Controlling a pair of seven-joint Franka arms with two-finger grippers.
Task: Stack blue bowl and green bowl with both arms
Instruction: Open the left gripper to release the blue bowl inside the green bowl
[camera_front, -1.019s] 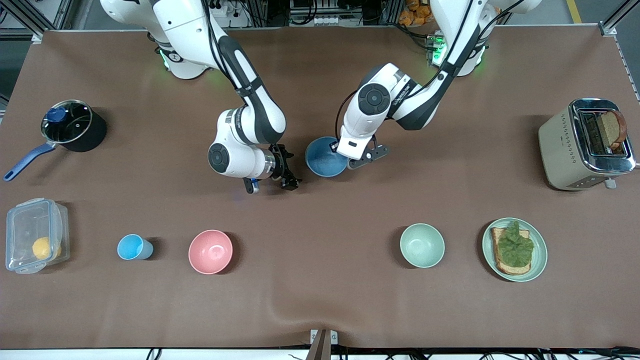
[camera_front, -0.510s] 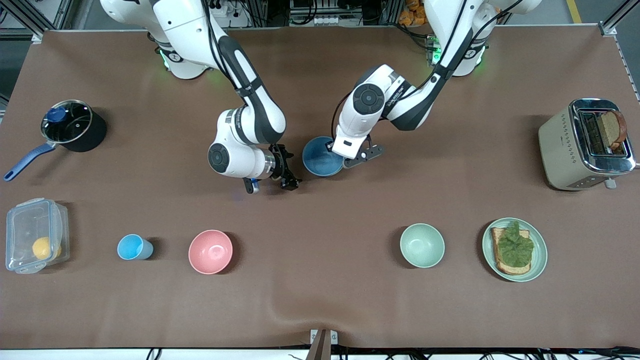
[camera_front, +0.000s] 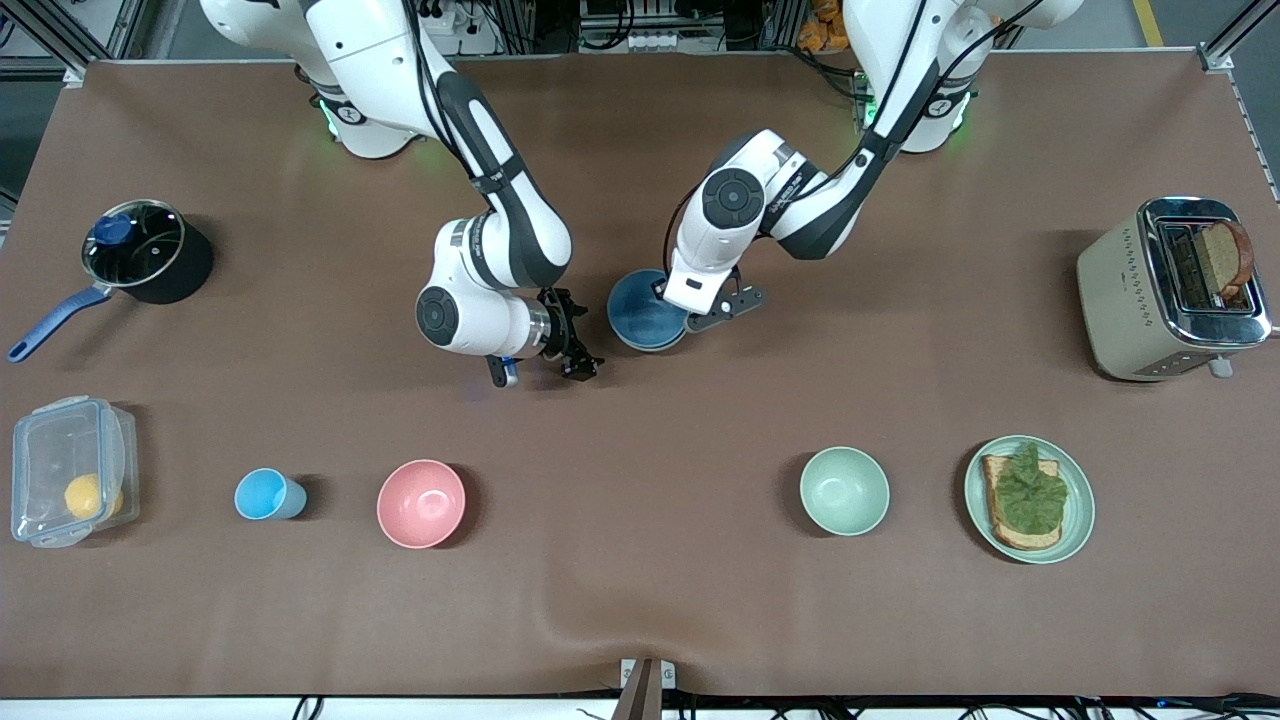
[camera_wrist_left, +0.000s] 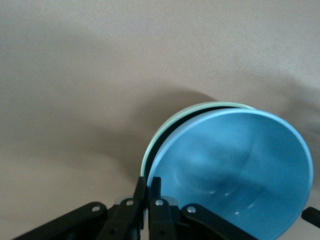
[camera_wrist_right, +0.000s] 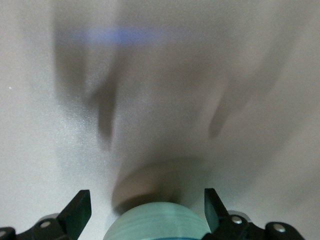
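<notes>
Mid-counter: left claw (camera_front: 668, 292) pinching blue bowl (camera_front: 640, 312) rim, seating it into green bowl (camera_wrist_left: 165, 131); right claw (camera_front: 580, 352) spread, idling beside. Lowering level is advisable.

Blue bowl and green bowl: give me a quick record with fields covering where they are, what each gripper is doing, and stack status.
blue bowl: tilted, partly inside the green bowl, rim pinched
green bowl: on the table under the blue bowl, mid-table
left gripper: shut on the blue bowl's rim
right gripper: open, fingers either side of the green bowl, no contact visible
stack status: blue bowl not yet level or released
second green bowl: alone, nearer the front camera, beside the plate of toast
</notes>
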